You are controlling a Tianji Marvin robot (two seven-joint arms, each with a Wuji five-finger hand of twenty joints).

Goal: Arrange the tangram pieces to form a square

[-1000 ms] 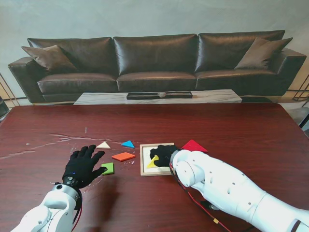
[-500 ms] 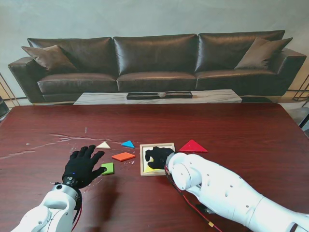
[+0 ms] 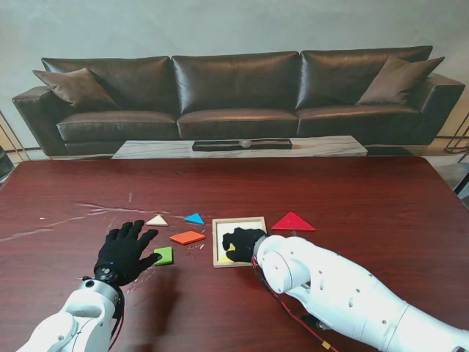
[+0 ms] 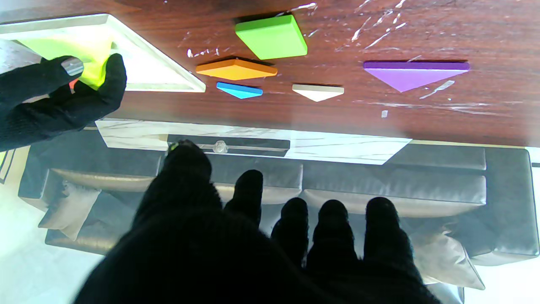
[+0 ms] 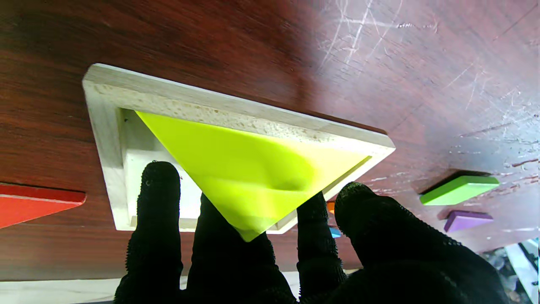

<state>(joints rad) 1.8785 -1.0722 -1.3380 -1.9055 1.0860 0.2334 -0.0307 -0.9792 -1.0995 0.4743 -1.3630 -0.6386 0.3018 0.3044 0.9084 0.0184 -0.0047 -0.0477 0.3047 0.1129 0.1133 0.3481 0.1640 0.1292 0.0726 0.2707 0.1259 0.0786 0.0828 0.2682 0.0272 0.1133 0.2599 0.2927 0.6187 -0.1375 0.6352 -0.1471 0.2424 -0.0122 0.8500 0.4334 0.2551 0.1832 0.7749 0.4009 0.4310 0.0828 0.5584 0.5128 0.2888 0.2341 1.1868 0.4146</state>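
A dark reddish-brown wooden table (image 3: 366, 198) fills the stand view, with a black leather sofa (image 3: 234, 95) behind its far edge.

Near the middle of the table, toward the near edge, sits a pale wooden square tray (image 3: 220, 227). The right hand (image 3: 242, 242), in a black glove, rests over the tray. Its fingers (image 5: 156, 198) are partly open around a large yellow-green triangle (image 5: 249, 169). The triangle lies against one inner wall of the tray, with its point between the fingers; whether it lies fully flat in the recess cannot be told.

Just right of the tray, a red triangle (image 3: 293, 222) lies flat on the table.

Left of the tray lie four loose pieces, apart from each other: a small blue triangle (image 3: 194, 218), a cream triangle (image 3: 157, 220), an orange parallelogram (image 3: 187, 237) and a green square (image 3: 165, 255). The left wrist view also shows a purple triangle (image 4: 415, 74); in the stand view it is hidden.

The left hand (image 3: 123, 251), also gloved in black, is open with its fingers spread, holding nothing. It is poised over the table left of the green square, thumb tip next to that piece.
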